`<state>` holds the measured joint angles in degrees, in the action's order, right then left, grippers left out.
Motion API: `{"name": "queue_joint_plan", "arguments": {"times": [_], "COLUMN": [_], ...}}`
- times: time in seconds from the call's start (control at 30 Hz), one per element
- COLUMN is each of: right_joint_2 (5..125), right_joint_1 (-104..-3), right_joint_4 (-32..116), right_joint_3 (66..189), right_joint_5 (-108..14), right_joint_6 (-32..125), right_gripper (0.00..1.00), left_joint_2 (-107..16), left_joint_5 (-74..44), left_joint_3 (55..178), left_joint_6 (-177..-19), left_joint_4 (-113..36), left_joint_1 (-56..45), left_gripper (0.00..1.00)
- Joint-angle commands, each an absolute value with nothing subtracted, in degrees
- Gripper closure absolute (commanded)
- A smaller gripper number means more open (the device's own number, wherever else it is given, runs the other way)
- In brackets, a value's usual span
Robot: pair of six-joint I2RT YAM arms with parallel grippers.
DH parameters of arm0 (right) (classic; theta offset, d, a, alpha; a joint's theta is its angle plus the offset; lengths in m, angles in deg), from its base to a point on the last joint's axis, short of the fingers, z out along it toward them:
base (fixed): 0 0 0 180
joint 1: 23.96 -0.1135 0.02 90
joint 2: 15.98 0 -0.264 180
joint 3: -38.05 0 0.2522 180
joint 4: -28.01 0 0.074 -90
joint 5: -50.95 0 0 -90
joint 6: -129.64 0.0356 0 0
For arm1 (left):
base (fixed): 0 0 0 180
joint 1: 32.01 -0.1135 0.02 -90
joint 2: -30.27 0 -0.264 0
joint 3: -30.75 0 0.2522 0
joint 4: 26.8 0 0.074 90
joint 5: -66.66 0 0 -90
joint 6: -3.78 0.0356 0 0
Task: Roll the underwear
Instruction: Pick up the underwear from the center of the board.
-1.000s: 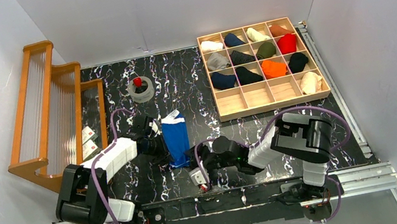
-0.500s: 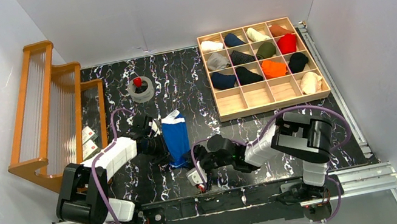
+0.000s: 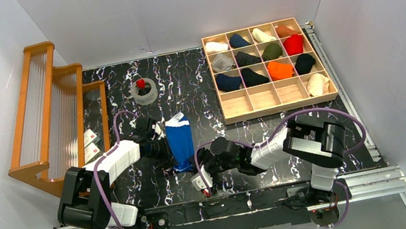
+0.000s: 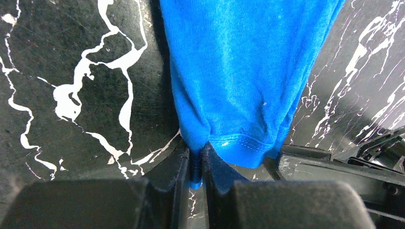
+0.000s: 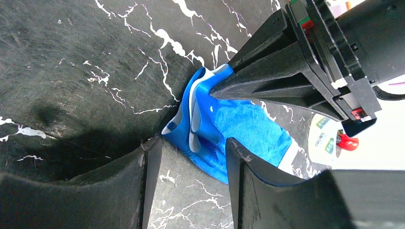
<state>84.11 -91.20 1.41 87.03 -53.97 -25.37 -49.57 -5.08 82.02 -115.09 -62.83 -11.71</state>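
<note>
Since the earlier frame the right arm has slid a little to the left. At the near edge of the table [image 3: 144,188], the right gripper [image 3: 202,181] holds its jaws apart, with the near corner of the blue underwear [image 3: 180,143] just in front of them. Beside it, the left gripper [image 3: 164,149] is pinched tight on the garment's hem. Farther right stands a wooden tray [image 3: 251,100] with rolled clothes.

Left jaws pinch underwear [image 3: 180,144]; right side free.
</note>
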Motion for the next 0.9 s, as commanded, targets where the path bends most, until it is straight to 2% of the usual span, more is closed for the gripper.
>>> {"name": "queue_joint_plan", "arguments": {"times": [0.0,0.1,0.23,0.5,0.7,0.87], "right_joint_2": [84.62,85.33,85.5,86.53,86.68,86.1], "right_joint_1": [-91.49,-91.59,-91.57,-91.63,-91.61,-91.64], "right_joint_4": [4.76,5.47,7.61,9.72,12.18,11.63], "right_joint_3": [88.32,88.83,89.82,91.28,91.71,91.35], "right_joint_5": [-54.35,-55.16,-54.87,-55.52,-55.2,-53.58], "right_joint_6": [-26.72,-27.04,-27.43,-27.79,-27.43,-26.96], "right_gripper": [0.4,0.41,0.48,0.49,0.6,0.74], "left_joint_2": [-49.9,-50.14,-50.15,-50.22,-50.09,-50.07], "left_joint_5": [-4.67,-4.24,-4.36,-4.38,-4.27,-4.47], "left_joint_3": [81.88,81.92,81.95,81.86,81.86,81.86], "left_joint_6": [-113.69,-113.57,-113.64,-113.65,-113.65,-113.65], "left_joint_4": [-65.2,-65.25,-65.1,-64.95,-64.92,-64.92], "left_joint_1": [-11.88,-11.88,-11.88,-11.88,-11.84,-11.81], "left_gripper": [1.0,1.0,1.0,1.0,1.0,1.0]}}
